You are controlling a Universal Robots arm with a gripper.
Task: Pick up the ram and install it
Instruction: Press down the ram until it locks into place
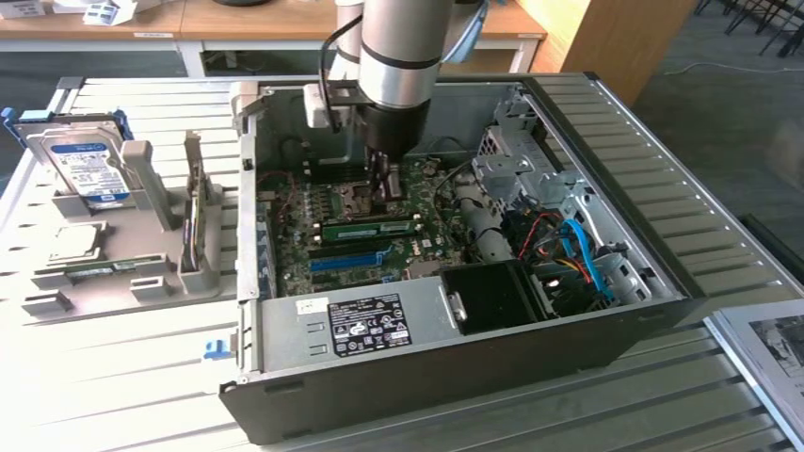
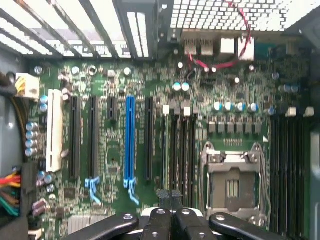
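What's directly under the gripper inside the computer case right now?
The shut gripper hangs over the motherboard, near the empty processor socket and the memory slots. A green ram stick sits seated on the board. The arm hides what is behind it.

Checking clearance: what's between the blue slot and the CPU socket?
Wrist view: one black expansion slot, then a bank of narrow memory slots, lie between the blue slot and the CPU socket.
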